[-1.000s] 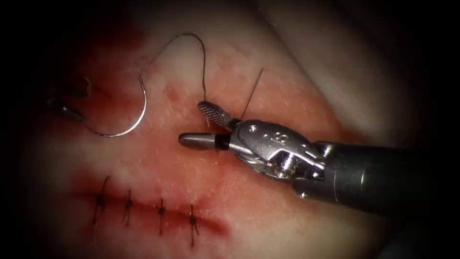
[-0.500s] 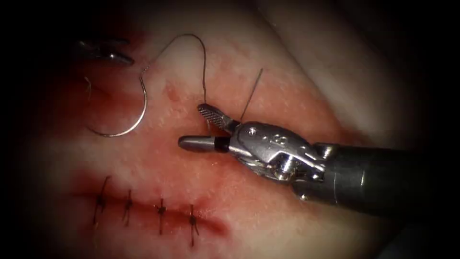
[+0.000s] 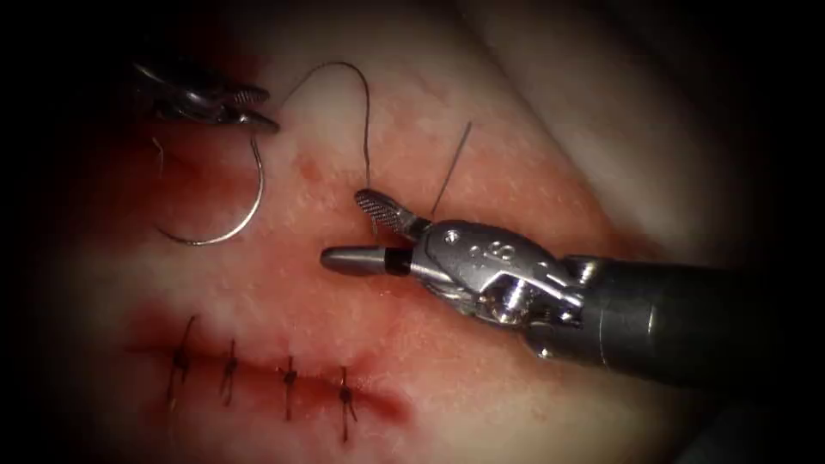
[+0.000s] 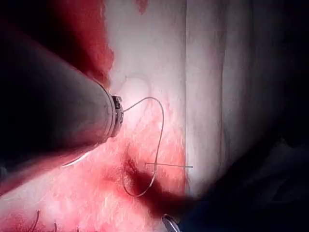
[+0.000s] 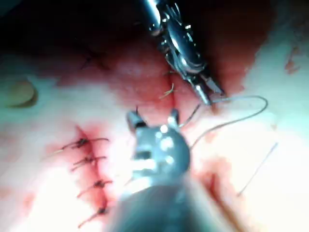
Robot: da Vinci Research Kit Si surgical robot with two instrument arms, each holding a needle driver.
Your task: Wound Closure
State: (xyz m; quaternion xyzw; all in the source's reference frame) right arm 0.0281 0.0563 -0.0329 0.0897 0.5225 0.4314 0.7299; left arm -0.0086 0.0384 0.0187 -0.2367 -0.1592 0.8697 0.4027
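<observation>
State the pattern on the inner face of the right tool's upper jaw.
Fine cross-hatched grid on the right tool; endoscope view.

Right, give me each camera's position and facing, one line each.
Endoscope view: above and in front, facing down at the tissue; right tool open, empty; left tool at the thread end of the needle, grip unclear; needle lies on the tissue.
Left wrist view: on the left arm, looking along its shaft toward the thread.
Right wrist view: on the right arm, looking past its own open jaws at the left tool and the stitches.
Shared: endoscope and right wrist views show both tools and the stitches.
</observation>
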